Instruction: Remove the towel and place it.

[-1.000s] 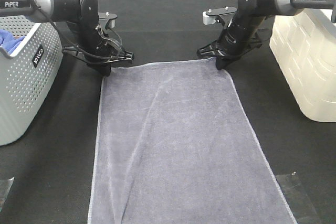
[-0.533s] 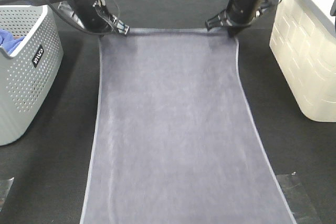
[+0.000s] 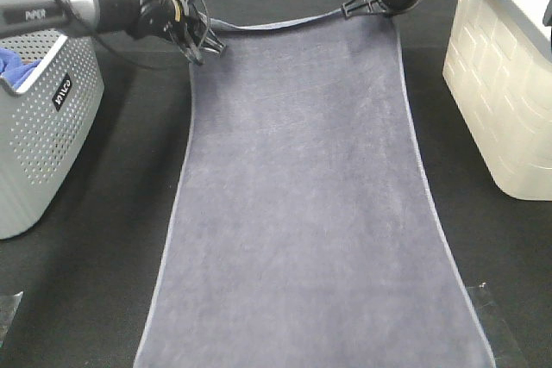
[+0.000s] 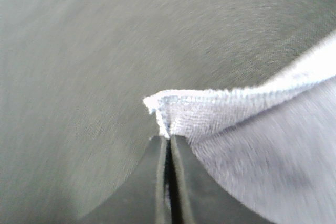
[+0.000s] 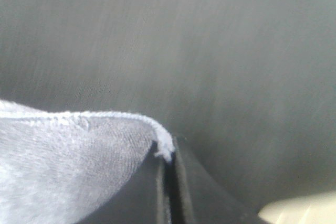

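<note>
Slate terry filled the middle of the black tabletop: the towel lay lengthwise, its near end running off the near edge and its far end lifted toward the far edge. Near the left edge stood a grey perforated basket with a blue cloth inside; near the right edge stood a cream bin. Both were well apart from the towel. At the far left corner of the towel my left gripper had its jaws pressed together on the hem, the corner poking out past the fingertips. At the far right corner my right gripper pinched the hem the same way. Between them the far hem sagged slightly.
</note>
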